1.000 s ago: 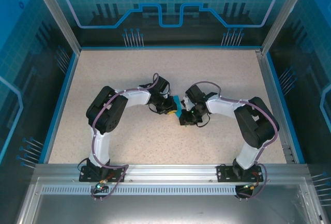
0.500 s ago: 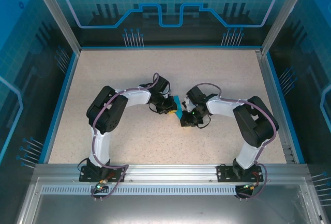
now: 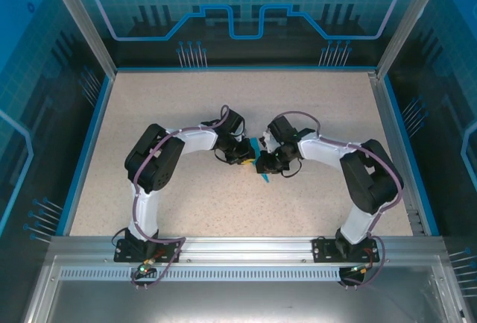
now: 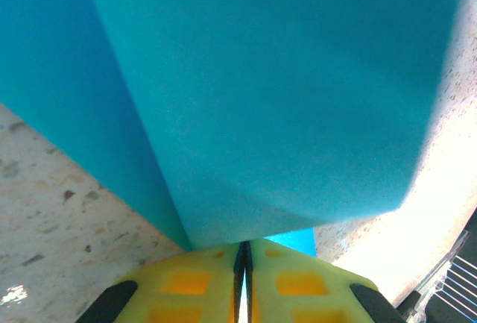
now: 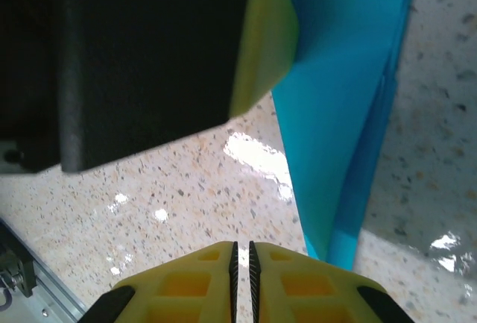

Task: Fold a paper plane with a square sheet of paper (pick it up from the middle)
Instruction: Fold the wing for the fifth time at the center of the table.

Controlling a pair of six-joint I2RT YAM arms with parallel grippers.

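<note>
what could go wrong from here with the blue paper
The left end effector pinches just a little of the paper plane, so the thin paper may slip or tear. The right end effector, shut and empty, sits close by and could bump the left one or crush the folds.

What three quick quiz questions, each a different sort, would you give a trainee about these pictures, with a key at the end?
1. True or false: the right hand is shut with nothing between its fingers.
2. What colour is the paper plane? A red, B cyan-blue, C white.
3. Fill in: the closed fingertips of the ___ hand meet the paper plane's edge.
Key: 1 true; 2 B; 3 left hand.
</note>
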